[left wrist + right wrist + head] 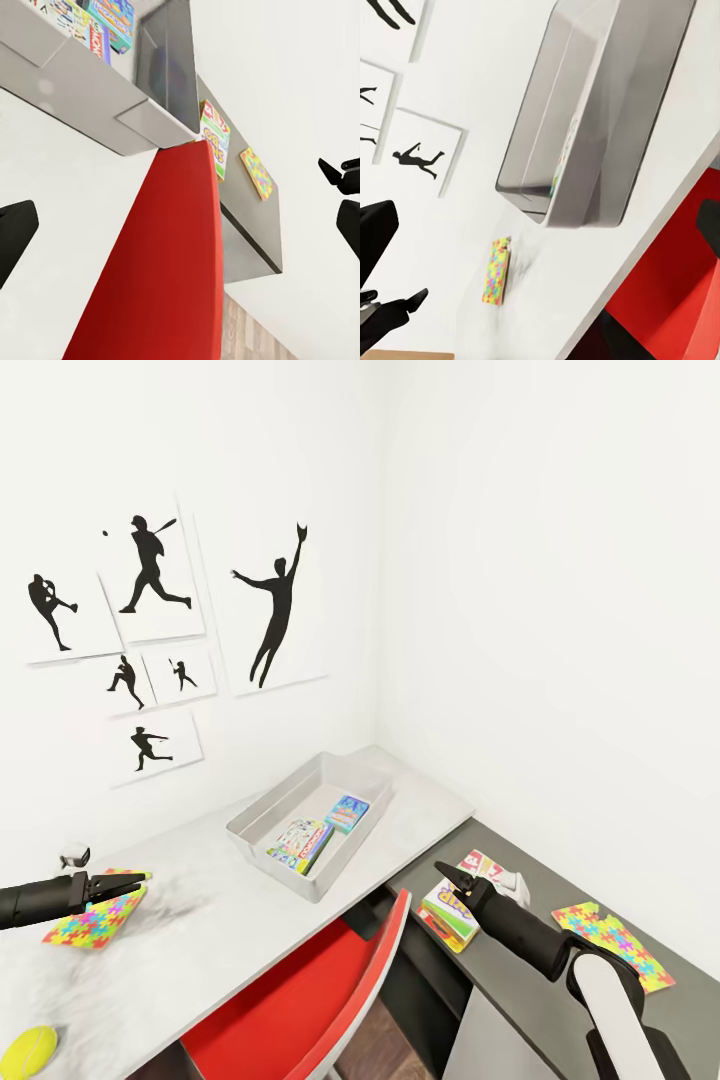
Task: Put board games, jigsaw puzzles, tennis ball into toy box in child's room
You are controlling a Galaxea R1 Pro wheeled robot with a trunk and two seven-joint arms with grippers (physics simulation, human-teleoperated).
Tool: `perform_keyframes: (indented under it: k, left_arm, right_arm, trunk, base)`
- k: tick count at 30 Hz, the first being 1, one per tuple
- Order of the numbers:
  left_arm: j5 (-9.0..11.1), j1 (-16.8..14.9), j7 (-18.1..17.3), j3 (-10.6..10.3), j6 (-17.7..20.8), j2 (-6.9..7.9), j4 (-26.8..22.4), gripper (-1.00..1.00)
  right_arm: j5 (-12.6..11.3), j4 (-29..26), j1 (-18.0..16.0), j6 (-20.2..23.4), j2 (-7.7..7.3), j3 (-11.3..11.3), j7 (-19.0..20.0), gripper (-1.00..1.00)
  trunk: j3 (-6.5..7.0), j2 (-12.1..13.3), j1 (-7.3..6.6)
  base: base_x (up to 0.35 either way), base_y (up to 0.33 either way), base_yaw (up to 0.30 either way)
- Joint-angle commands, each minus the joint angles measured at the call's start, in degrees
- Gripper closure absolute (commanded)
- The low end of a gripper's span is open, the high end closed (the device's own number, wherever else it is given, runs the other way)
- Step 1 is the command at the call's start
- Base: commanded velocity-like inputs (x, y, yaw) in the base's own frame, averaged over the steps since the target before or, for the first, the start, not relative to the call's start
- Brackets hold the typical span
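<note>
We saw two games [318, 832] lying in the bin [262, 822]. Left gripper [112, 880], jaws parted, hovered over a puzzle [97, 920], near the ball [28, 1049]. Right gripper [447, 876], state unclear, hung above SKIP-BO [447, 913]; second puzzle [610, 937] lay nearby.

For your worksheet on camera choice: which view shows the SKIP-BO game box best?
The head view: the SKIP-BO game box lies face-up on the dark-grey wing, partly behind the right arm. The left wrist view shows it small and foreshortened.

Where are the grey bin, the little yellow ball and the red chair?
grey bin [262, 838]: head view, near-left outer wall.
yellow ball [28, 1050]: head view, ball's middle.
red chair [300, 1000]: head view, middle of the red backrest.
</note>
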Motion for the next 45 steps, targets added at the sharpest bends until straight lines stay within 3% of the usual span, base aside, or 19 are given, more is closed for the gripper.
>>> perform_keyframes:
  k: [1,12,28,45]
  left_arm:
    - [-0.04,-0.05,-0.23,0.01,0.61,0.01,0.01,-1.0]
    - [-0.04,-0.05,-0.23,0.01,0.61,-0.01,0.03,-1.0]
    - [-0.04,-0.05,-0.23,-0.07,0.61,-0.07,0.03,-1.0]
    - [-0.04,-0.05,-0.23,-0.08,0.61,-0.17,0.03,-1.0]
  right_arm:
    - [0.28,0.01,-0.06,0.31,0.02,-0.09,0.36,-1.0]
    - [0.29,0.05,-0.06,0.15,0.11,0.05,0.37,-1.0]
    - [0.27,0.22,-0.06,0.16,0.13,0.09,0.37,-1.0]
    - [0.36,0.18,-0.06,0.14,0.21,0.34,0.28,-1.0]
  trunk:
    - [-0.13,-0.13,0.04]
    - [-0.01,-0.13,0.04]
    - [1.32,-0.13,0.04]
    - [1.47,-0.13,0.04]
  base:
    - [-0.006,0.0,0.0]
    - [-0.116,0.0,0.0]
    - [-0.133,0.0,0.0]
    - [-0.016,0.0,0.0]
